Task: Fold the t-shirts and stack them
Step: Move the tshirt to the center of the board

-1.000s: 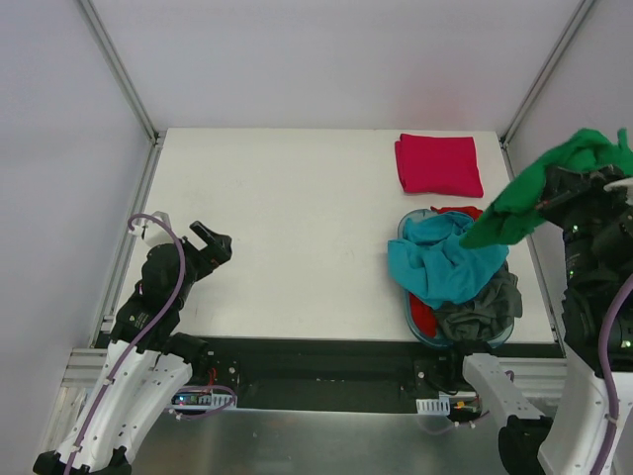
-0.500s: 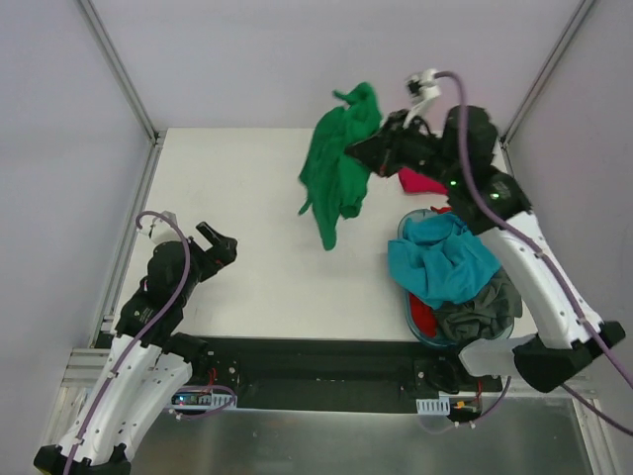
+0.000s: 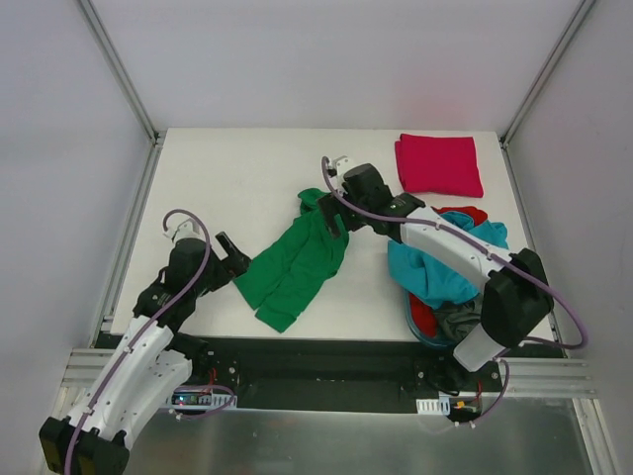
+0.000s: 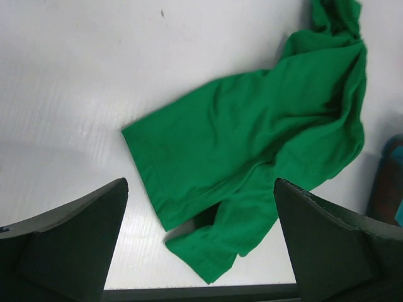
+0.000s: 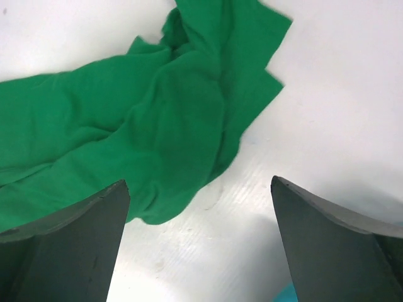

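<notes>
Dropped from mid-air, green shirt [image 3: 294, 265] now lies on table [image 3: 227, 178] (far end bunched); left gripper [image 3: 235, 259] and right gripper [image 3: 332, 220] jaws spread, empty.

Green t-shirt [image 3: 293, 265]: soft matt cloth, creased and rumpled, without sheen. Table [image 3: 227, 178]: smooth white top with a faint gloss, carrying a few small dark marks in the wrist views. Frame rails [image 3: 120, 69]: bare pale metal, dull finish; folded crimson-pink t-shirt [image 3: 438, 164]: matt cloth likewise.
</notes>
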### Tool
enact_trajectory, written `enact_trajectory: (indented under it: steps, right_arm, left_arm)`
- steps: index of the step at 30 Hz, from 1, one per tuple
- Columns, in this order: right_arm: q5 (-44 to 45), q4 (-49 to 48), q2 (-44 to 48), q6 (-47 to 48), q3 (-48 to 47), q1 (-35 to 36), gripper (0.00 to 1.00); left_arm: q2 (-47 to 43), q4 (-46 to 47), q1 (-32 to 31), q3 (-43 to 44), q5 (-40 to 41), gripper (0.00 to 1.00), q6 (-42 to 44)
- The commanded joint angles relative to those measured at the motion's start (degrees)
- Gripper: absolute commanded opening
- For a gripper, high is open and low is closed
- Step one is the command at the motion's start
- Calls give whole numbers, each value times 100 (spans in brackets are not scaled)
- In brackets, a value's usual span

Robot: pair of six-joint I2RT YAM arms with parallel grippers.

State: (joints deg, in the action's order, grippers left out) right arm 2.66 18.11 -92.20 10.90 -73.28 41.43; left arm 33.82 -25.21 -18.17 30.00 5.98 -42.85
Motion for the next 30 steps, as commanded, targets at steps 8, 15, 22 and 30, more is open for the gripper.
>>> enact_trajectory:
  steps: [8, 15, 22, 30]
  right_arm:
    - [878, -633, 1020, 501, 463, 23, 96]
    - [473, -765, 441, 475, 200, 23, 96]
    - [218, -783, -490, 282, -432, 32, 96]
    - [822, -274, -2370, 159, -2320, 410, 96]
  left_arm:
    - [1414, 52, -2, -179, -370, 96, -329]
    - [2584, 271, -2, -12, -106, 76, -522]
    - [3261, 903, -2, 15, -492, 50, -514]
    - [4000, 1159, -2, 217, -747, 0, -180]
